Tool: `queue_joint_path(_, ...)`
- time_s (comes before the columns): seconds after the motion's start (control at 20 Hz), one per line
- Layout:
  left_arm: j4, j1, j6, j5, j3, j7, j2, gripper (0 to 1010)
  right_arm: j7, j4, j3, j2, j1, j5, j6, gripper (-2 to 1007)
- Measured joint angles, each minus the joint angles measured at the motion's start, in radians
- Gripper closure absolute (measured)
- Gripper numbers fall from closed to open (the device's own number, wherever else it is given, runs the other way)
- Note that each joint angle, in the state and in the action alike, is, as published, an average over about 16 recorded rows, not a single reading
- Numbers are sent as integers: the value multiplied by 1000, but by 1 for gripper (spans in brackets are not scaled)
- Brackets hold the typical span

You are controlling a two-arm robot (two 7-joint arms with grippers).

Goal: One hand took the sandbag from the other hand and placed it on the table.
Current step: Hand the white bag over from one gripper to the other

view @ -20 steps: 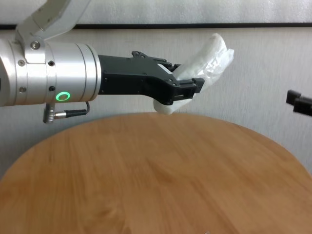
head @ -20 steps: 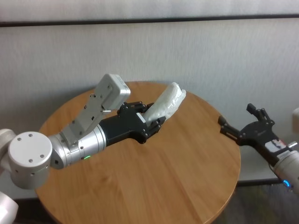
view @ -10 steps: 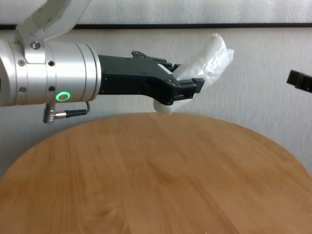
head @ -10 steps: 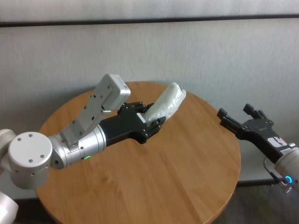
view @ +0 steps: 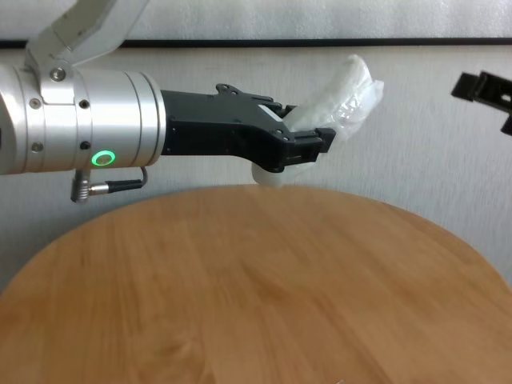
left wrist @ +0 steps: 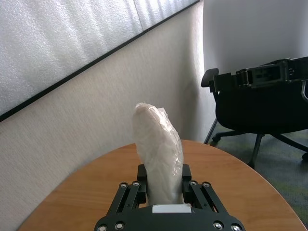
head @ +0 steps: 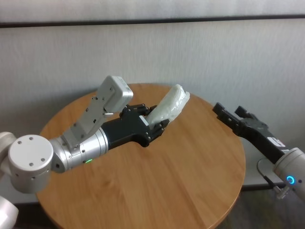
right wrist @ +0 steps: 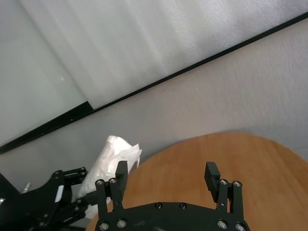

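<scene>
Left tool (head: 151, 125), green-lit wrist, is clamped on the lower end of the sandbag (head: 170, 108); the bag is held tilted, clear above the worktop (head: 157, 186). Right tool (head: 229, 115), blue-lit wrist, is seen with fingers spread wide and nothing gripped, near the sandbag, over the worktop's right edge, aimed toward it.

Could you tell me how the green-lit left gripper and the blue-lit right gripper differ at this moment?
The black left gripper is shut on the white lumpy sandbag; the black right gripper is open and holds nothing. The left one is above the round wooden table; the right one is at its right edge. Both are two-fingered on silver wrists.
</scene>
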Motion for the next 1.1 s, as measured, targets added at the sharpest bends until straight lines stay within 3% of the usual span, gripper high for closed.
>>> queue_joint_path(0.25, 0, 0, 0, 0, 0, 0, 0, 584, -29, -35, -5, -21, -10, 57, 34, 0)
queue_joint_path(0.5, 0, 0, 0, 0, 0, 0, 0, 584, -54, -49, -17, -38, -9, 95, 45, 0)
queue_joint_path(1.1, 0, 0, 0, 0, 0, 0, 0, 584, -84, -47, -45, -68, 31, 178, 60, 0)
